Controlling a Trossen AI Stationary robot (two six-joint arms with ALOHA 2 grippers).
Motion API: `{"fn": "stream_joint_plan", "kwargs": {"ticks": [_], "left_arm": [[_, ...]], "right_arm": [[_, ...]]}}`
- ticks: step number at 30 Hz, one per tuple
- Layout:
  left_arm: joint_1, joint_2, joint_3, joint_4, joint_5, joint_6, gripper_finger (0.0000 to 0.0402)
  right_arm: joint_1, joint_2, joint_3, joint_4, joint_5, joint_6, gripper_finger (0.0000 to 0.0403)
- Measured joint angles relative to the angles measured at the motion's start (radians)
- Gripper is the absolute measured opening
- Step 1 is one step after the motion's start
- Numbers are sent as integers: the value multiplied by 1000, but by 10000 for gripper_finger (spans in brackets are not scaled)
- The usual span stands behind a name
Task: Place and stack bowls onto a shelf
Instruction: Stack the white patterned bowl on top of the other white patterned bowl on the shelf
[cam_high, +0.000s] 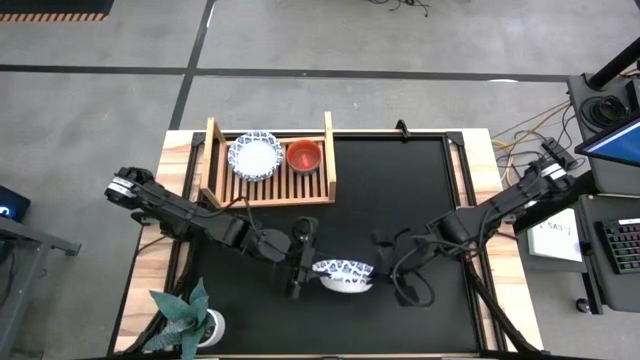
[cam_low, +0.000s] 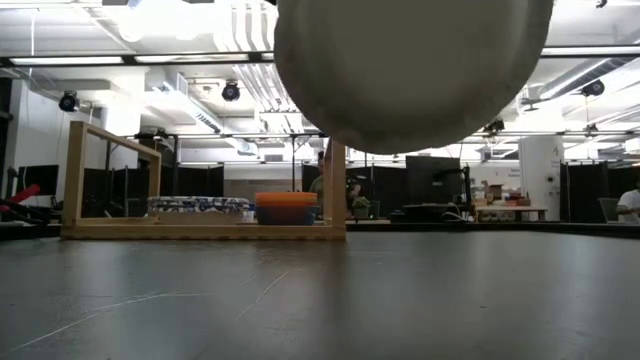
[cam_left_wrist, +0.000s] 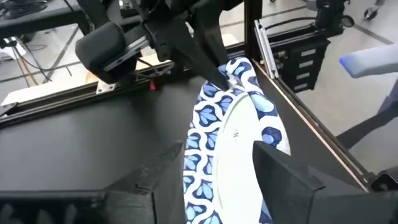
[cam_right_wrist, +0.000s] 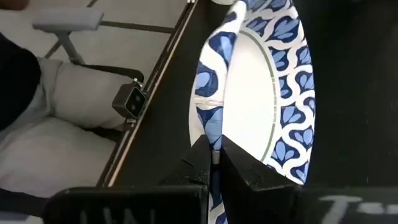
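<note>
A white bowl with a blue patterned rim (cam_high: 345, 275) hangs above the black mat between my two grippers. In the low view only its pale underside (cam_low: 410, 70) shows, clear of the mat. My right gripper (cam_high: 380, 268) is shut on the bowl's right rim. My left gripper (cam_high: 305, 268) is open at the bowl's left rim, with one finger (cam_left_wrist: 283, 177) over the inside and one (cam_left_wrist: 146, 177) outside. The wooden shelf (cam_high: 215, 160) at the far left holds a second blue-rimmed bowl (cam_high: 253, 156) and a red bowl (cam_high: 304, 155). My right gripper pinches the bowl's patterned rim (cam_right_wrist: 214, 140) between its two fingers, one on the inside of the wall and one on the outside. The fingers come level from the table's right side. The bowl is lifted clear of the mat and is tilted in the hold.
A potted plant (cam_high: 185, 318) stands at the table's near left corner. Black mat (cam_high: 400, 190) lies bare to the right of the shelf. The shelf's upright posts (cam_low: 334, 190) rise at its corners. A desk with a keyboard (cam_high: 622, 245) is beyond the right edge.
</note>
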Motion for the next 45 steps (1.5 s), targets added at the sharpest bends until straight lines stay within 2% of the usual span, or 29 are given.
{"fn": "stream_joint_plan", "kwargs": {"ticks": [3, 10, 14, 21, 25, 28, 31, 37, 39, 45], "left_arm": [[0, -5, 0, -30, 6, 2, 180], [3, -73, 15, -254, 14, 8, 181], [11, -74, 13, -223, 67, 3, 181], [21, -40, 12, -165, 62, -4, 176], [23, -30, 11, -164, 56, -4, 145], [23, -29, 12, -164, 17, -4, 88], [23, -29, 12, -165, 13, 4, 19], [24, -31, 24, -211, 4, 16, 5], [24, -34, 69, -327, -41, 9, 3], [23, -37, 298, -812, -323, -58, 1]], "right_arm": [[0, 13, 0, 10, -12, -14, 9], [0, 13, -7, 11, -13, -33, 9], [-9, 14, -6, 16, -7, -62, 9], [-40, 14, -6, 30, -8, -93, 9], [-48, 14, -6, 38, -8, -105, 9], [-52, 14, -6, 37, -7, -108, 16], [-56, 14, -6, 35, 31, -110, 43], [-59, 3, 1, 29, 121, -111, 134], [-62, -22, 13, 15, 125, -111, 164], [-64, -145, 30, -40, 227, -108, 221]]}}
